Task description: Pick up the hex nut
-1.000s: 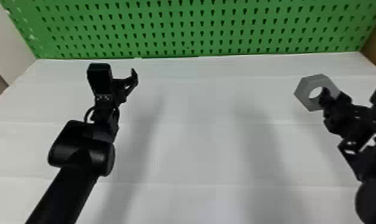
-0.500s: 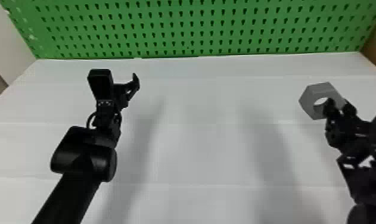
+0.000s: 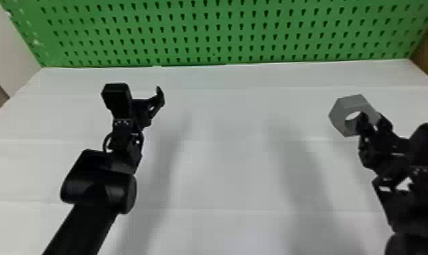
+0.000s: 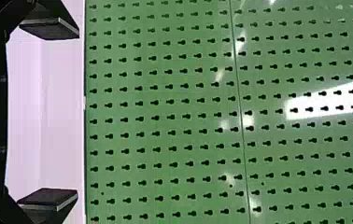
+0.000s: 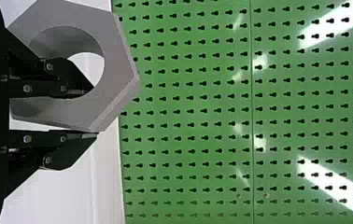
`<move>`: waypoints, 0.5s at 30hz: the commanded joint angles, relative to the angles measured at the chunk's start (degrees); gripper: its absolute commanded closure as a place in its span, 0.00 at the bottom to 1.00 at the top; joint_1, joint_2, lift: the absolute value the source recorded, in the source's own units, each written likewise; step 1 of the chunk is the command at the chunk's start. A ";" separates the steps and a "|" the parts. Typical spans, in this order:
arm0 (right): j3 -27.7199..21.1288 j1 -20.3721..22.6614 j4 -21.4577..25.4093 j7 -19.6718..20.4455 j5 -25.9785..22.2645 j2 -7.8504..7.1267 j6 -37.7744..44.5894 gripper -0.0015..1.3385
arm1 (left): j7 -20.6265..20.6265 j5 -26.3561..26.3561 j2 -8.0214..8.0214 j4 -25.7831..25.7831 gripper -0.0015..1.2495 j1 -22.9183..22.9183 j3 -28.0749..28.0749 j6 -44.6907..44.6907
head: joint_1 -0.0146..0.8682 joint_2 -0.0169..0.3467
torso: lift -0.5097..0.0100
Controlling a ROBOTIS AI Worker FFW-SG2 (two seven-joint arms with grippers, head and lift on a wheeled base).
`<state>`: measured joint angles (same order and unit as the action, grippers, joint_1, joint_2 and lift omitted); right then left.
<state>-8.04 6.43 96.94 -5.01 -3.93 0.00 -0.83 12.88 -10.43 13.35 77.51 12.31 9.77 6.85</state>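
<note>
At ten o'clock, the left pincer [image 3: 140, 101] gapes wide, one finger hard to make out in the head view. The green board [image 3: 223, 30] spans twelve, behind the white worktop [image 3: 223, 101]. At three, the right pincer [image 3: 373, 119] pinches the nut [image 3: 340, 112] by its rim, partly covering it. The right arm [image 3: 416, 217] is cut off at four.

bright | soft shadows on white table [image 3: 223, 169] | wrist views: white glare on green pegboard [image 5: 188, 103]
</note>
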 commanded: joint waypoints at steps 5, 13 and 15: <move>0.31 -0.46 0.00 0.00 0.33 0.05 0.04 0.83 | -1.10 -1.17 -0.52 1.33 0.07 -0.01 1.31 0.00 | 0.91 0.43 | 0.80; 1.28 -0.90 0.00 0.00 0.94 0.05 0.04 0.83 | -1.80 -1.17 -0.69 1.42 0.07 -0.18 1.92 0.00 | 0.91 0.43 | 0.80; 1.45 -0.98 0.00 0.00 0.94 0.05 0.04 0.83 | -1.89 -1.17 -0.87 1.42 0.07 -0.36 1.84 0.00 | 0.91 0.43 | 0.80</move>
<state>-6.99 5.66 96.94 -5.01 -3.12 0.00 -0.79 11.05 -11.60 12.66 78.89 12.22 11.56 6.86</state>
